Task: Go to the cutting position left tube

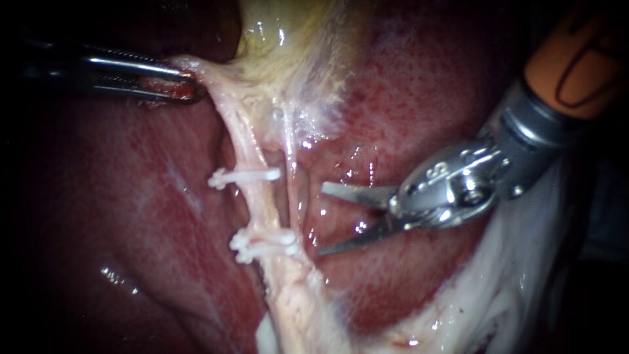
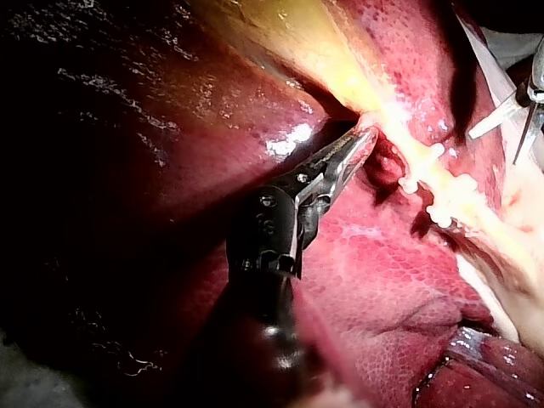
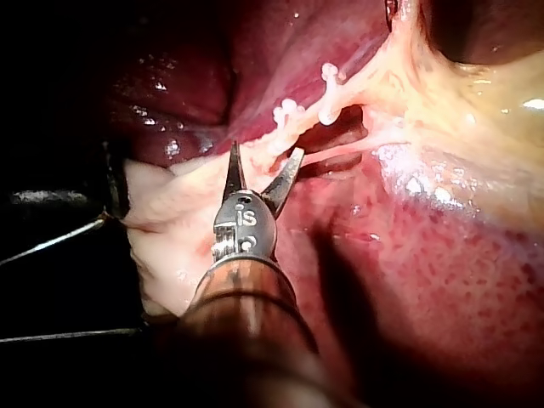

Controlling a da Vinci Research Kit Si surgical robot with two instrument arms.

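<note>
The left tube (image 1: 259,204) is a pale strand running down over the liver (image 1: 131,210), with three white clips (image 1: 247,176) (image 1: 267,242) across it. A thinner right tube (image 1: 289,164) lies just beside it. My right instrument (image 1: 322,220) comes in from the upper right, its two blades open and pointing at the tubes at the level between the clips, a short way off. In the right wrist view those blades (image 3: 265,163) gape just short of the clipped strand (image 3: 316,109). My left instrument (image 1: 189,84) is shut on pale tissue at the tube's top, also seen in the left wrist view (image 2: 355,143).
The yellowish gallbladder (image 1: 288,39) sits above the tubes. White fatty tissue (image 1: 498,295) lies under the right instrument's shaft. In the left wrist view the right instrument's blades (image 2: 510,115) show beyond the clips (image 2: 442,195).
</note>
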